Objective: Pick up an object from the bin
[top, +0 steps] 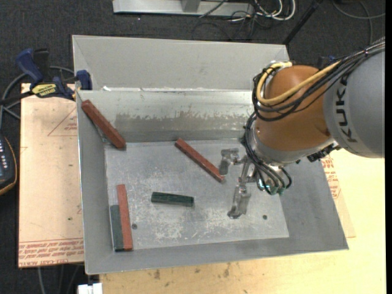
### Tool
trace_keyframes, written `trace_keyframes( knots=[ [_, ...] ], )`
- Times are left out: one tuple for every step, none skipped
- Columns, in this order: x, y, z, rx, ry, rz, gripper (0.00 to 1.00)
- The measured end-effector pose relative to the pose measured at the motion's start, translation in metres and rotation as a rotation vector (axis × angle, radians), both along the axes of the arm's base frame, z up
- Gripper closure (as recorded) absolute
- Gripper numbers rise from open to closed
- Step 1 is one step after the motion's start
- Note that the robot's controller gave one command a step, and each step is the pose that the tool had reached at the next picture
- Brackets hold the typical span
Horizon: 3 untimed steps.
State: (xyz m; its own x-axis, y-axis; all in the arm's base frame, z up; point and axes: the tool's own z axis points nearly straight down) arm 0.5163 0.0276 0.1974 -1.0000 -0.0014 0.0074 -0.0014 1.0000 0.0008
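Note:
My gripper (234,184) hangs low over the right half of the bin floor, under the orange wrist cover. It is open: one finger (228,160) and the other finger (237,206) stand well apart, with only bare floor between them. A reddish-brown bar (199,160) lies slanted in the middle of the bin, its lower right end just left of the upper finger. I cannot tell whether they touch. A short dark green bar (172,199) lies flat further left of the gripper.
A reddish-brown bar (102,124) leans in the far left corner. Along the left wall near the front, a red bar (124,216) and a dark green bar (116,228) lie side by side. The arm covers the bin's right side.

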Motion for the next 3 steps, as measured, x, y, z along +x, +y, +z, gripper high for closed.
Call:
trace_keyframes(
  knots=[
    [0.032,0.039,-0.06,0.001,-0.003,-0.069,0.0],
    [0.021,0.074,-0.132,0.001,-0.001,-0.045,0.0],
    [0.024,0.072,-0.127,0.001,-0.01,-0.05,1.0]
  ],
)
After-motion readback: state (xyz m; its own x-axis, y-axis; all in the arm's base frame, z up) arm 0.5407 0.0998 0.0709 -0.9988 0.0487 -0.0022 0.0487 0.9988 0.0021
